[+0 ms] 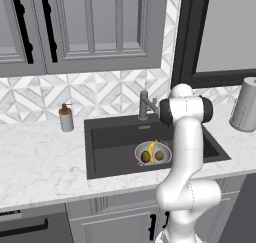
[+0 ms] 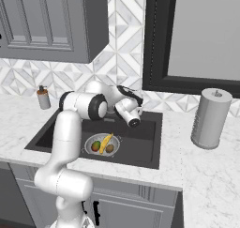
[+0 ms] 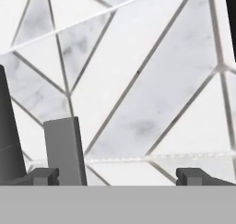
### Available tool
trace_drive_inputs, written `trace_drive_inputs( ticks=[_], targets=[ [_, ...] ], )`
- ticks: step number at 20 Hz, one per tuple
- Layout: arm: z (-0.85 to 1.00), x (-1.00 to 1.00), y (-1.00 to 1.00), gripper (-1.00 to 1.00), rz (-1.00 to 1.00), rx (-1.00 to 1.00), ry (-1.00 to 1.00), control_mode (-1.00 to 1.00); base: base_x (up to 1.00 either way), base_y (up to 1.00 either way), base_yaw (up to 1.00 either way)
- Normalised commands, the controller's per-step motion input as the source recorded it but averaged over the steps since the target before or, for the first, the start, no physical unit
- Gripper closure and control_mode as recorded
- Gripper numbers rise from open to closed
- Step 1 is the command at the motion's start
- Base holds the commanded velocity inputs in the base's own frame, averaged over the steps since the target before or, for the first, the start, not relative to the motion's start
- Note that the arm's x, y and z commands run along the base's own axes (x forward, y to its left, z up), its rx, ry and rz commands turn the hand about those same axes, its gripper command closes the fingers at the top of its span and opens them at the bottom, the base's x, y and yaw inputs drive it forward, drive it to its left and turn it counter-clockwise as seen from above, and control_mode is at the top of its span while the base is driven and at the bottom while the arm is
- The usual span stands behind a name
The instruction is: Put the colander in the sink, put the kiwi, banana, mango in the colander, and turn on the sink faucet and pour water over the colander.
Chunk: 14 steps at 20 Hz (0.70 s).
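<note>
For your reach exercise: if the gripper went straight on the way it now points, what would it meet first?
Probably the tiled backsplash; the open gripper faces it squarely. The faucet lever stands just inside its left fingertip and might brush first; depth is unclear.

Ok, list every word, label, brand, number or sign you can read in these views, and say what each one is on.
None: no readable text shows in any view.
The soap dispenser carries no label.
The paper towel roll is plain grey.
The cabinet doors, the tiled backsplash and the sink faucet bear no writing or signs.
</note>
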Motion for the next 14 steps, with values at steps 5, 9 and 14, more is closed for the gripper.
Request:
trace_drive_inputs(
  ticks=[5, 9, 14],
  targets=[
    [0.0, 0.0, 0.02, -1.0, 0.0, 0.0, 0.0, -1.0, 0.0, 0.0, 0.0],
    [0.01, 0.0, 0.11, -1.0, 0.0, 0.0, 0.0, -1.0, 0.0, 0.0, 0.0],
    [0.06, 0.0, 0.15, -1.0, 0.0, 0.0, -0.01, -1.0, 0.0, 0.0, 0.0]
  ],
)
